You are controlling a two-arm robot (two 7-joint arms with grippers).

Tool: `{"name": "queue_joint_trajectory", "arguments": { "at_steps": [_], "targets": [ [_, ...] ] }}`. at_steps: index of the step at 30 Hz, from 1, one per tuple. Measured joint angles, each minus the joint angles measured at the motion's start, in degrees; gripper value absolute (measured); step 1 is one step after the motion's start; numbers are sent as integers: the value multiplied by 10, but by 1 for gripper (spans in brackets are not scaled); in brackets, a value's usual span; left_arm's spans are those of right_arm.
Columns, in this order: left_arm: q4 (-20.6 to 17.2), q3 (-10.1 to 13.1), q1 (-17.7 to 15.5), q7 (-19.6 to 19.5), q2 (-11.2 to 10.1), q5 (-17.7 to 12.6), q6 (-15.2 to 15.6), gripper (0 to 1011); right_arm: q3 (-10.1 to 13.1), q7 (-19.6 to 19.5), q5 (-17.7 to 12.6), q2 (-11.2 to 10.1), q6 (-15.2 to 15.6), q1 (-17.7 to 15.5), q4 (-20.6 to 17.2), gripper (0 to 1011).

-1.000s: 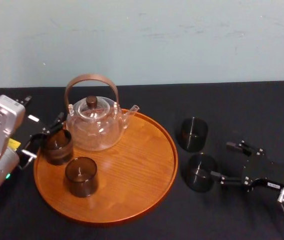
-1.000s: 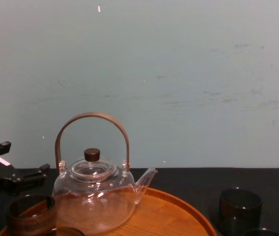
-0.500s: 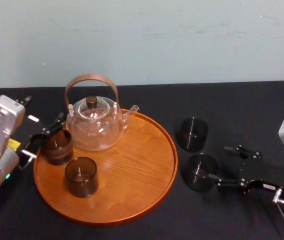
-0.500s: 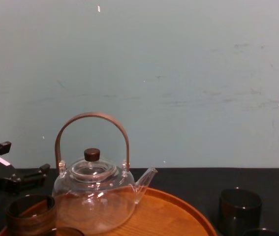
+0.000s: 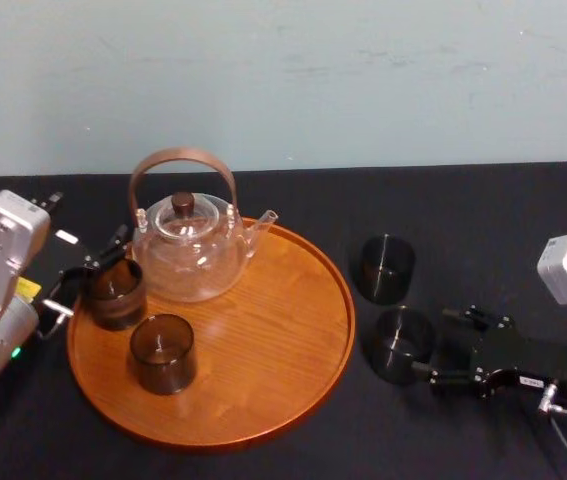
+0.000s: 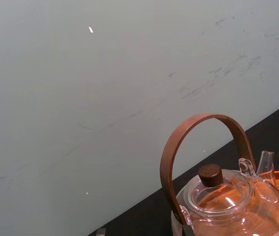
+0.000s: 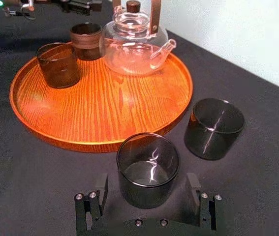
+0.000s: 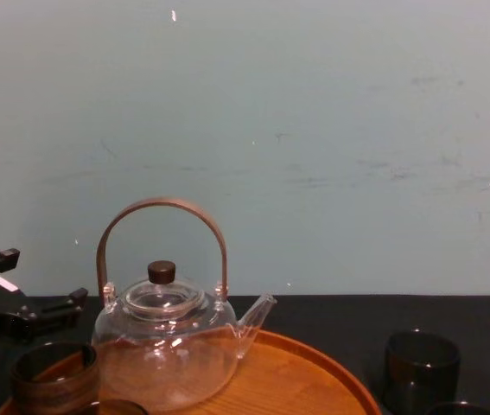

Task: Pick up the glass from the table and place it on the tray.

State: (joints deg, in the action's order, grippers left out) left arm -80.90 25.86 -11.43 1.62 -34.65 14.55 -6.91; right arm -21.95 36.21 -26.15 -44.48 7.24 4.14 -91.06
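- Head view: we log the black table (image 5: 483, 220), which carries every item.
- tray (image 5: 263, 340): round, orange-brown, raised rim, left of table centre.
- teapot (image 5: 188, 250): clear, brown handle, on the tray at 11 o'clock.
- right gripper (image 5: 441, 347): released, fingers spread either side of the glass (image 5: 400, 343).
- left gripper (image 5: 88, 272): at the tray's 9 o'clock, fingers spread, just beside the rim glass (image 5: 115, 293).
- the glass: dark, upright on the table at the tray's 3 o'clock, just off its rim.
- spare glass (image 5: 386, 267): on the table at 2 o'clock.
- We place the rim glass and the front glass (image 5: 161, 352), at 8 o'clock, on the tray.
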Motion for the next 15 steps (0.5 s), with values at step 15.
{"name": "queue_joint_trajectory", "arguments": {
  "at_steps": [15],
  "targets": [
    [0,0,0,0,0,0,0,1001,-22,5,-7,10,22,29,23,1002]
  ]
}}
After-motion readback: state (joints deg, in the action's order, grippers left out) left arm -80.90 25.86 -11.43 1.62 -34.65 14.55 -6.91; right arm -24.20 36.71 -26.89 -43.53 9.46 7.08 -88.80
